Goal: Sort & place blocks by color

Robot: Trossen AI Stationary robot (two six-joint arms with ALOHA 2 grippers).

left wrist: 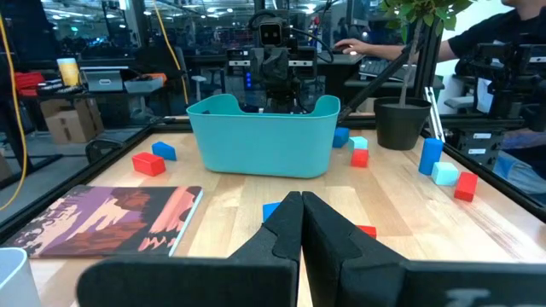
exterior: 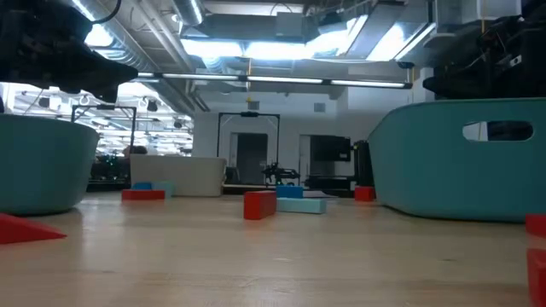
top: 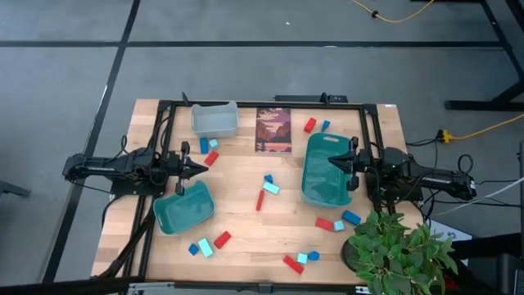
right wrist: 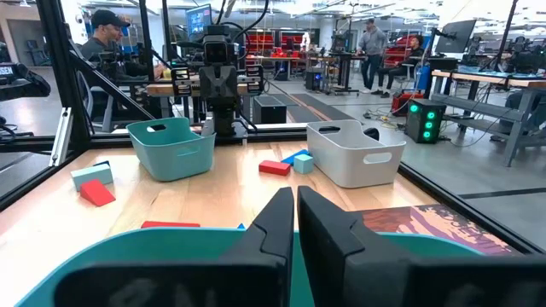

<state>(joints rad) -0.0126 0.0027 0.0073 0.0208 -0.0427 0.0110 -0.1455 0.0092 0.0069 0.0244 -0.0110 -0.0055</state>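
Note:
Red, dark blue and light cyan blocks lie scattered on the wooden table: a trio [top: 265, 189] at the centre, groups near the front edge [top: 209, 245] [top: 301, 260], others by the far edge [top: 316, 125]. My left gripper [top: 205, 169] is shut and points level toward the table's right, above the table beside a small teal bin [top: 183, 207]. My right gripper [top: 330, 163] is shut too and points level toward the left, over a large teal bin [top: 321, 176]. Both hold nothing.
A grey bin [top: 214, 119] and a dark picture card [top: 273, 129] lie at the far side. A potted plant [top: 401, 246] stands at the near right corner. A black frame [top: 262, 104] borders the table. People sit at desks beyond the table [right wrist: 107, 38].

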